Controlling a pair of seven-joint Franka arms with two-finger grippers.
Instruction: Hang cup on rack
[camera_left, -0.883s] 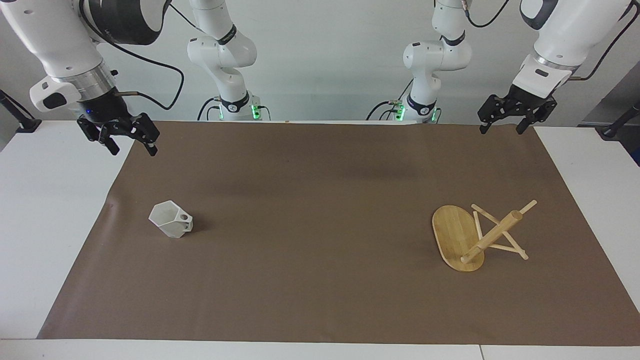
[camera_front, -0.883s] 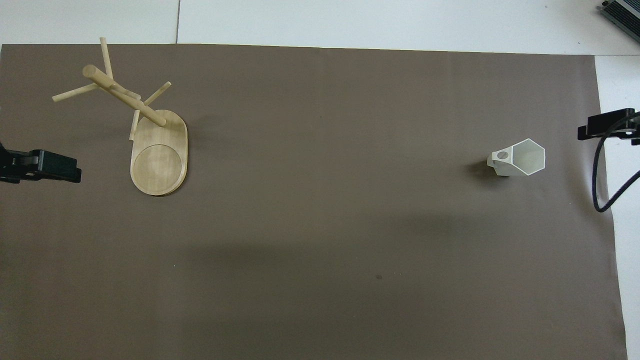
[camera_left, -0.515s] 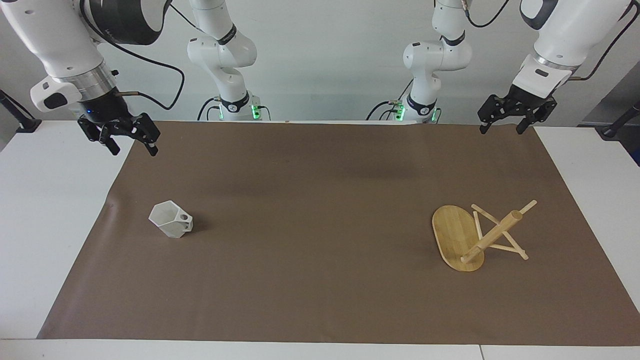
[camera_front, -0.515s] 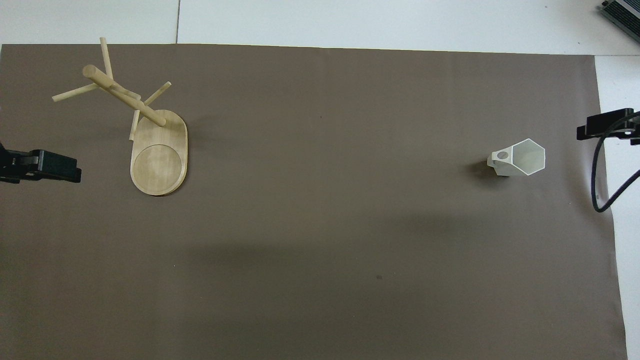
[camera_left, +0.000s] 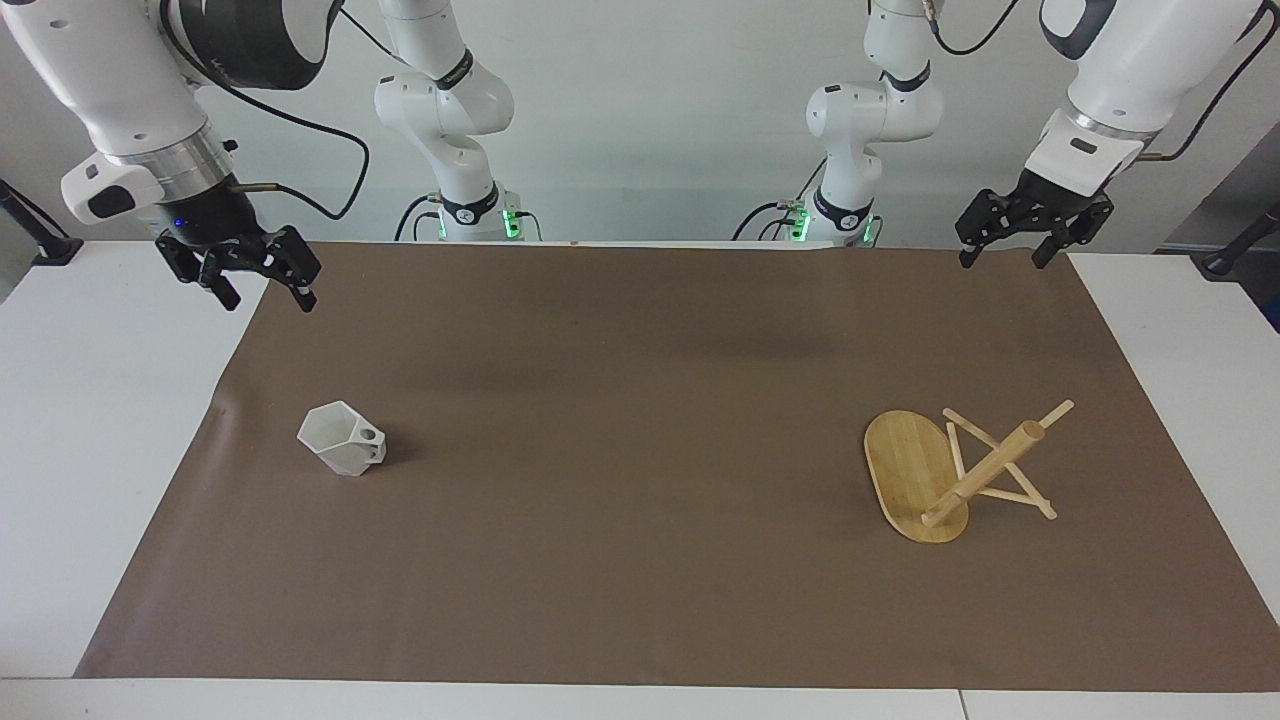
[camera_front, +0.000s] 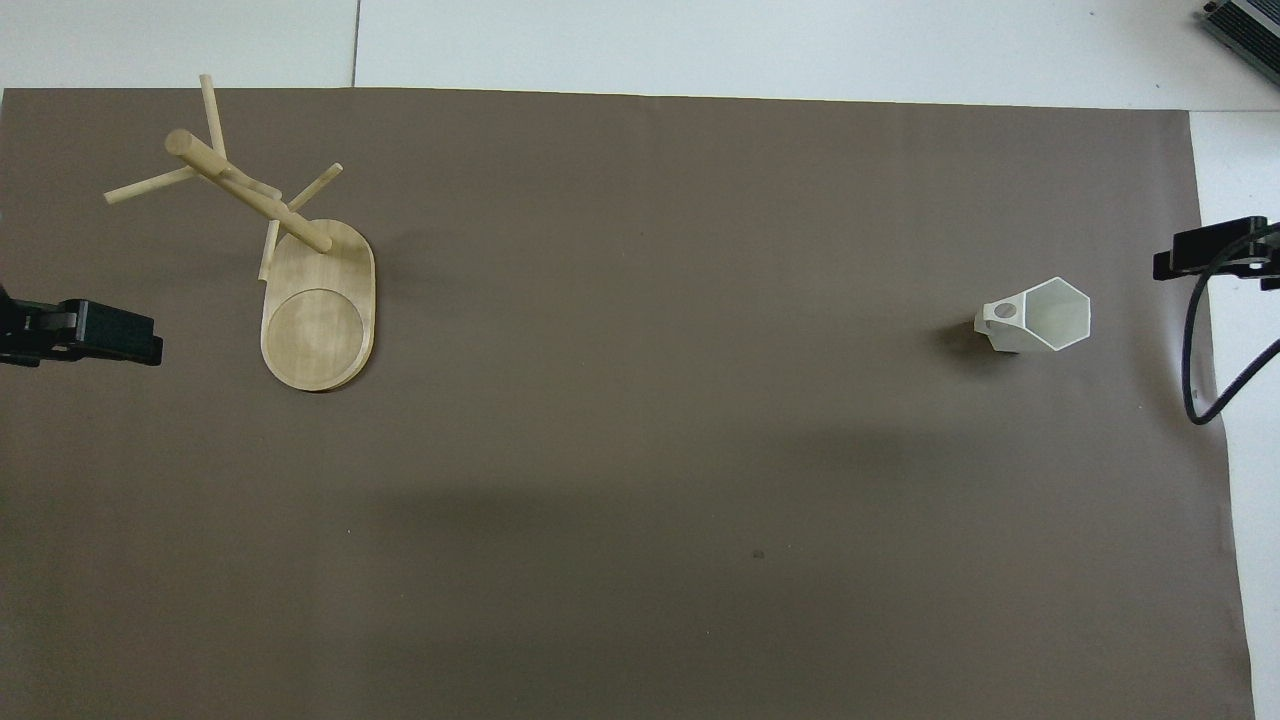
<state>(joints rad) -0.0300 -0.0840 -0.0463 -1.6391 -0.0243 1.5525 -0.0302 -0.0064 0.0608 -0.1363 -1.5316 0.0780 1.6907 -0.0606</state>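
1. Right tool (camera_left: 258, 287): fingers apart, empty, up over the mat's edge.
2. Cup (camera_left: 342, 439): upright, toward the right arm's end; likely light, stiff, slick; best pinched at rim or handle.
3. Rack (camera_left: 925, 478): upright, untouched, well apart from cup.
4. Left tool (camera_left: 1008, 253): apart, empty, waiting.

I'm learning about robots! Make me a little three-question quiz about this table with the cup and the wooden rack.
1. True or false: the cup already hangs on the rack.
2. Which gripper is at the cup's end of the table? A) the left gripper B) the right gripper
3. Fill in: the cup stands on the brown ____.

Key
1. False. The cup stands upright on its own, well apart from the rack, and the pegs are bare.
2. B. The rack is at the left arm's end.
3. Mat. Both grippers are open, up in the air and hold nothing.
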